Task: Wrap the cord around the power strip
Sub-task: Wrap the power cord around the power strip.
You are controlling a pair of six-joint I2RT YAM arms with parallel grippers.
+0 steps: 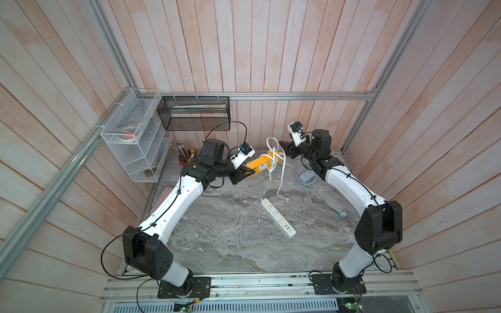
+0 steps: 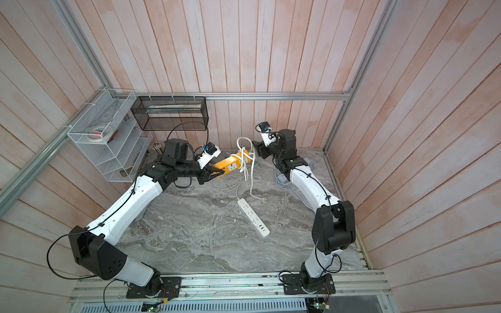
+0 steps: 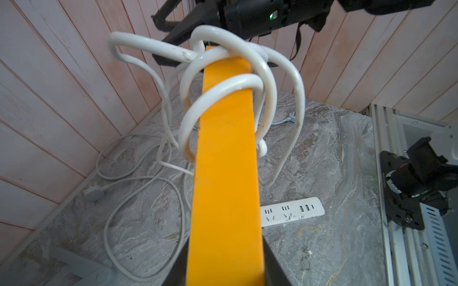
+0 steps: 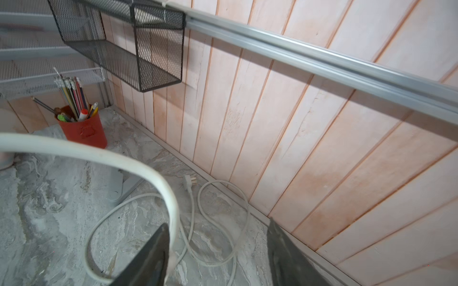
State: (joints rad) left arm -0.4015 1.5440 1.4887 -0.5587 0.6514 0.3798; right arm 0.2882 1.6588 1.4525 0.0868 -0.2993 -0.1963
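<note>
Yellow power strip (image 3: 225,173): nearest your left wrist lens, clamped at its near end between the closed-in jaws of the left gripper (image 3: 225,247) and held clear of the table (image 1: 217,244). Read the table in a top view as a dial, back wall at 12. You find the strip near 12, its long axis running from 8 toward 2.

Cord (image 3: 224,86): thick and white, with several loose turns bunched round the strip's far end. One loop stands up above that end, and a free tail drops toward 5 to the plug (image 1: 288,200) lying on the marble.

Right gripper (image 4: 217,222): jaws stand wide apart and pinch nothing; the cord only runs along the inner edge of one finger. It sits just off the strip's far end, at 2 from it, so it is your nearer arm to the slack. The left is occupied as holder.

Judgement: the next turn depends on taking the tail below the far end and carrying it across the long axis, not along it. The turns look slack and may slide off the end.

Also listed:
- white power strip (image 1: 278,220), flat near centre, axis 11 to 5
- grey power strip (image 1: 306,177), at 2 by the right forearm
- pencil cup (image 4: 84,128), at 10
</note>
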